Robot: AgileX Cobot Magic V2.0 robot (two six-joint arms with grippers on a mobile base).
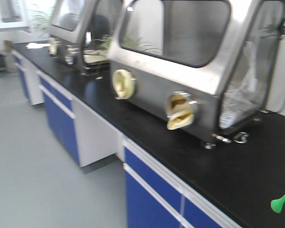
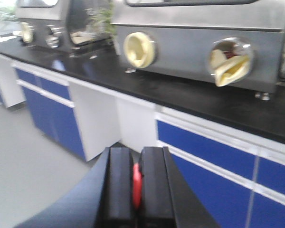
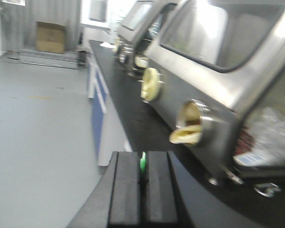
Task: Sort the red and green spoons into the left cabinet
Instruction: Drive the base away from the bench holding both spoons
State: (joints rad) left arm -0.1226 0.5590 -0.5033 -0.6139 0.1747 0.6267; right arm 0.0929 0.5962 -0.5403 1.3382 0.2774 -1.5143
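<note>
two spoons, each being held by one arm. the left gripper is pinching the red spoon: its jaws are pressing together on it, and only a thin red strip is showing in the slit between the black pads. the right gripper is pinching the green spoon in the same way, with a short green bit showing in the slit between the pads. in the front view one flared end of the green spoon is showing at the lower right edge, hanging over the black worktop.

two stainless-steel glove boxes are standing on the worktop, the near one and the far one well apart. each is showing two round ports; on the near box a pale yellow glove is drooping out of the right-hand port, and the other port is filled by pale yellow. blue cabinet fronts are running below the worktop, above a grey floor. one cardboard box is sitting far back. a blue-and-white item behind the near box's clear side is too blurred to read.
</note>
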